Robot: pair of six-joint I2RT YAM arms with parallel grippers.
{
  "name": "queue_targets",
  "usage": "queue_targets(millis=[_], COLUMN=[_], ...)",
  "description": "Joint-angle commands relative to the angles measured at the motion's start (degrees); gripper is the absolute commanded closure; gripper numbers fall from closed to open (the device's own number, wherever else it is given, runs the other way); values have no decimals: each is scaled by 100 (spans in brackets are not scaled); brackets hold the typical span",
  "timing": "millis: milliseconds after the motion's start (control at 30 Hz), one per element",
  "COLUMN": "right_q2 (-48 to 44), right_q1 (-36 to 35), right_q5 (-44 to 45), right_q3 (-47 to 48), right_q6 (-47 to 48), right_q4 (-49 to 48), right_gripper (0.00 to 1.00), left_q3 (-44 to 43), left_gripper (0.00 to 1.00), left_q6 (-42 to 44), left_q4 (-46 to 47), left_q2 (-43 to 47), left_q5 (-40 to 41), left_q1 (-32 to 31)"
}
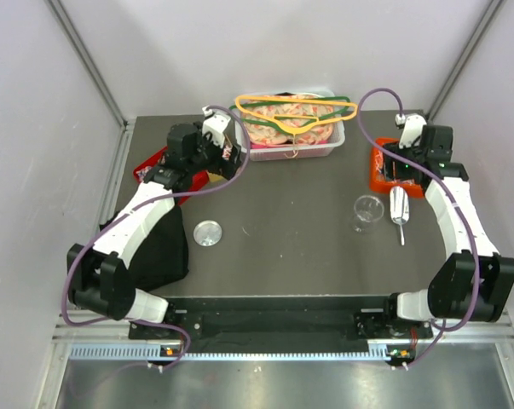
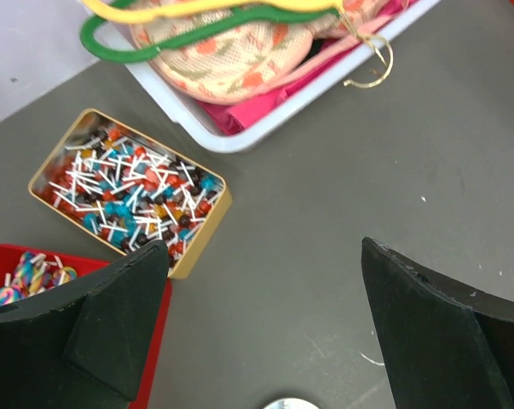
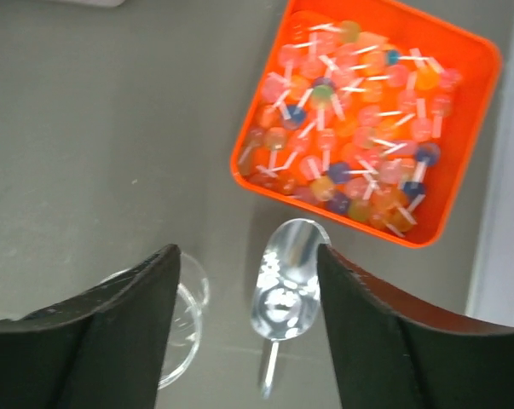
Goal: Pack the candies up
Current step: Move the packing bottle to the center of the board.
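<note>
Our spread right claw [image 3: 245, 250] hangs over the scoop [image 3: 289, 273], candies [image 3: 350, 128] just beyond; a skewed pinch could send it skidding.

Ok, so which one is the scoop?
Look at the right side of the table, where an orange tray holds candies. Just on its near side lies the scoop, beside a clear cup. It alone is silvery with a thin handle.
</note>
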State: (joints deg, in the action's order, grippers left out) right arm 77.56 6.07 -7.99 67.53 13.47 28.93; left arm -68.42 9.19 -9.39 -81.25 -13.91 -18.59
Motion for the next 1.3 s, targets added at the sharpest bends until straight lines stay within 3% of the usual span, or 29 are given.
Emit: queue_targets(millis=[0, 300, 567, 833, 1100, 1267], right_q2=[-126, -294, -268, -118, 49, 5], right_q1=[0, -255, -290, -501, -1037, -1659], right_q5=[-852, -783, -529, -458, -265, -203], right_q3=[-46, -758, -1250, -1260, -1172, -979], right_q6=[207, 849, 1008, 1017, 955, 850], right_q4=[113, 640, 430, 438, 552, 675], right_gripper=[38, 41, 45, 74, 86, 86], left_q3=[136, 101, 84, 75, 119, 127], left_gripper=[1, 1, 1, 1, 1, 1], left_q6=[100, 57, 144, 302, 382, 320], left_q4=[350, 368, 262, 121, 95, 112], left_q2=[-4, -101, -75, -40, 39, 57], left_q5=[-68, -68, 38, 222, 520, 934], left_q1=[-57, -101, -101, -101, -92, -75])
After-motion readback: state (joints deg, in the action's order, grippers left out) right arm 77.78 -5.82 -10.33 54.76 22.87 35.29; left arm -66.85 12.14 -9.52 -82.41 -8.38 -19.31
